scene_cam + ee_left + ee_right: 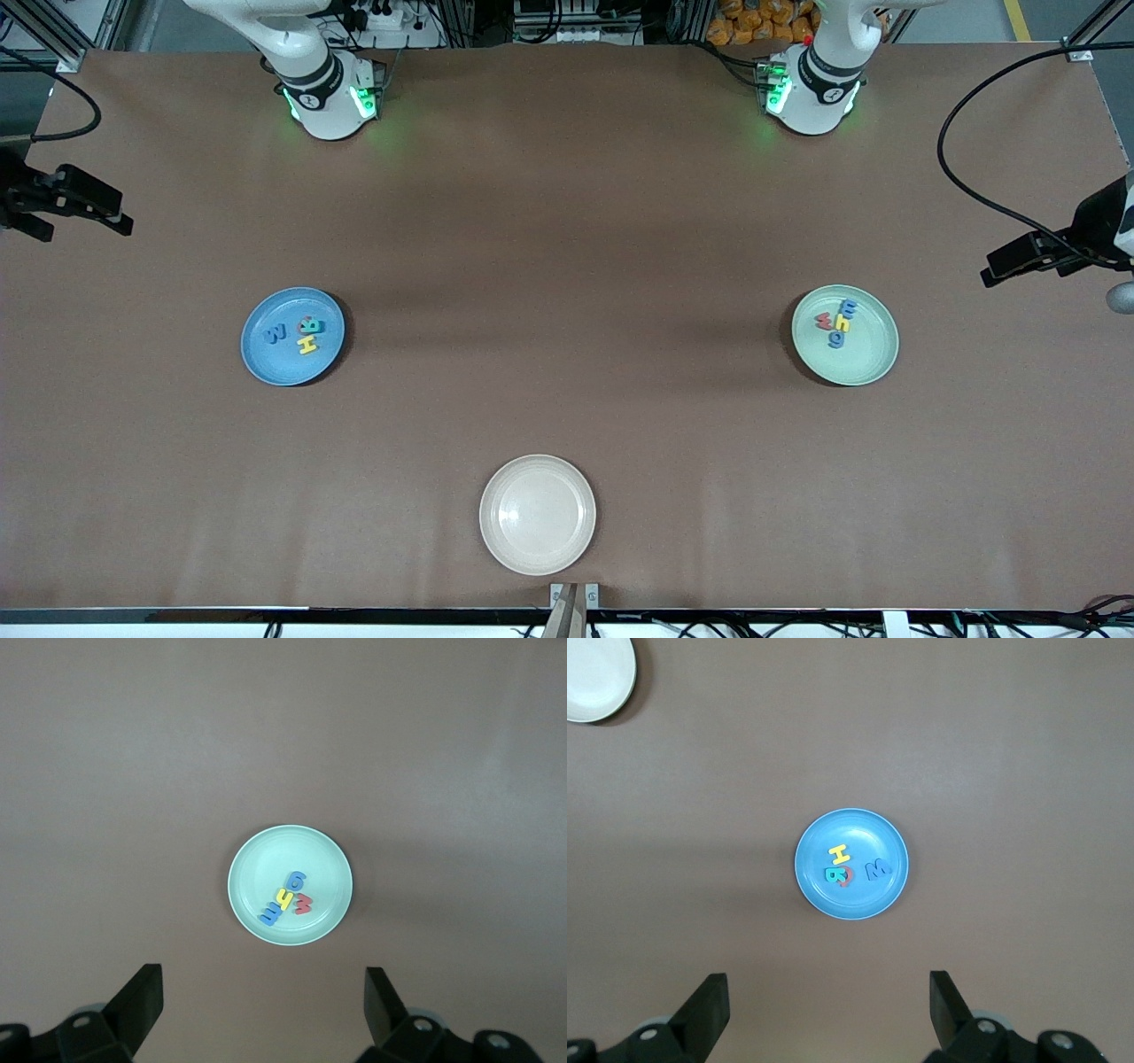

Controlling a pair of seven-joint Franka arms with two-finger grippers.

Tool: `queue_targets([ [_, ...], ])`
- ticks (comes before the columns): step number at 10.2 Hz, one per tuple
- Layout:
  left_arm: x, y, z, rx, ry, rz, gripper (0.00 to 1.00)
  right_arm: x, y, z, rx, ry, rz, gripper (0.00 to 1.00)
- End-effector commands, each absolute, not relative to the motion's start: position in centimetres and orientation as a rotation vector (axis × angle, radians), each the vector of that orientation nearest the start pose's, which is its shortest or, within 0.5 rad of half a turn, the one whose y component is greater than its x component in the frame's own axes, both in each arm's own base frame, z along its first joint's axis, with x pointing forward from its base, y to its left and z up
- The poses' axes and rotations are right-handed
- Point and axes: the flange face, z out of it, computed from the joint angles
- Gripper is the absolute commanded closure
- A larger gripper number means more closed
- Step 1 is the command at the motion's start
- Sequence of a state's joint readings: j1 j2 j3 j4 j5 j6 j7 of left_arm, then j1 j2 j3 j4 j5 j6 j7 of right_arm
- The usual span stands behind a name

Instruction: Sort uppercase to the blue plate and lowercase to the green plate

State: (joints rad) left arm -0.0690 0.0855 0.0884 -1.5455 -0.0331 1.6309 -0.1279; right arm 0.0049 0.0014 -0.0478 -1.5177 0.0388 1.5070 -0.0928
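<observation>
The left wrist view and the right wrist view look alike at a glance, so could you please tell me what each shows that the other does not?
Only the left wrist view shows the green plate, holding four small pieces, mostly numbers, and the open left gripper. Only the right wrist view shows the blue plate, holding four capital letters, the edge of the cream plate, and the open right gripper. Both show the brown table below, with each gripper raised over its plate.
</observation>
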Motion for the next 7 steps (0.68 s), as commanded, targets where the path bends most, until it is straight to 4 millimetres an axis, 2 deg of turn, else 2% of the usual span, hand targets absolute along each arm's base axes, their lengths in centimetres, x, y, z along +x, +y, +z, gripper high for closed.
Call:
queue_targets([
  [1,57.2,1.3,61.0,-3.177,-0.295,0.009,0.00,53.8,-1.7,64.9,-3.119,-0.105,0.017,0.00],
  [3,56.6,1.4,61.7,-3.170,-0.291,0.006,0.00,53.4,-1.1,65.0,-3.133,-0.128,0.021,0.00],
  [7,56.4,1.5,62.1,-3.169,-0.293,-0.004,0.00,53.5,-1.0,65.0,-3.133,-0.128,0.019,0.00],
])
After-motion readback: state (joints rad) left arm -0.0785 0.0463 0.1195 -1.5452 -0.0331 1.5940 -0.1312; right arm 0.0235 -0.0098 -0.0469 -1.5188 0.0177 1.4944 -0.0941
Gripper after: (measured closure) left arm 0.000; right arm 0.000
